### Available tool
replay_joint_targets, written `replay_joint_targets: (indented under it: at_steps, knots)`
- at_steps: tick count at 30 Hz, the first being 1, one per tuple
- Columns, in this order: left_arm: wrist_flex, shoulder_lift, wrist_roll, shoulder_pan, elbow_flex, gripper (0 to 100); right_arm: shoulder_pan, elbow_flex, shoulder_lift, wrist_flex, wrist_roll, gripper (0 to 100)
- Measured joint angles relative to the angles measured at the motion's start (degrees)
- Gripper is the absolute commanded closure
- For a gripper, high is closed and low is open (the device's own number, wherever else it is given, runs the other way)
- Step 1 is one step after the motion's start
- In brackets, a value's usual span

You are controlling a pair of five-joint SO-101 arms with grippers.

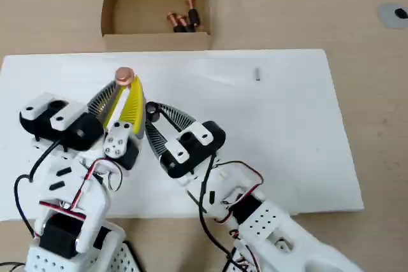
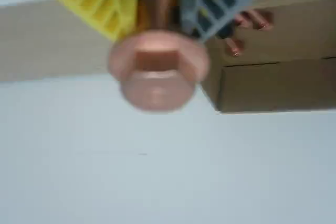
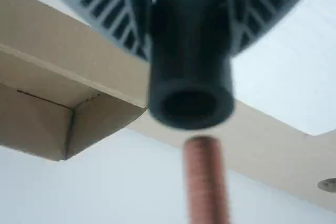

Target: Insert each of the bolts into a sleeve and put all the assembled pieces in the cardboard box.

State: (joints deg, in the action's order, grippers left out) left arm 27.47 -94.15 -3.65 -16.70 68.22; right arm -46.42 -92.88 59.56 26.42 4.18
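- Left gripper [image 1: 125, 85]: shut tight on a bolt [image 1: 124, 76], over the mat [image 1: 287, 132] near its far edge.
- Box [image 1: 137, 11]: just beyond that edge; three assembled pieces [image 1: 181, 18] by its right wall.
- Right gripper [image 1: 153, 111]: clamps a sleeve [image 3: 191, 56] beside the bolt.
- Right half of the mat: open room.

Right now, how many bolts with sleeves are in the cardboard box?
3 sleeved bolts, bunched together in the cardboard box: one, another beside it, a third just behind. The near wall may hide more.
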Motion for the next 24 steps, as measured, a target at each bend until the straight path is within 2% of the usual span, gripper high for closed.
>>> replay_joint_targets:
  at_steps: [24]
  knots:
    - [0.4,0.0,1.6,-1.9,0.4,99,0.0,-2.3,0.0,0.0,0.0,98.8]
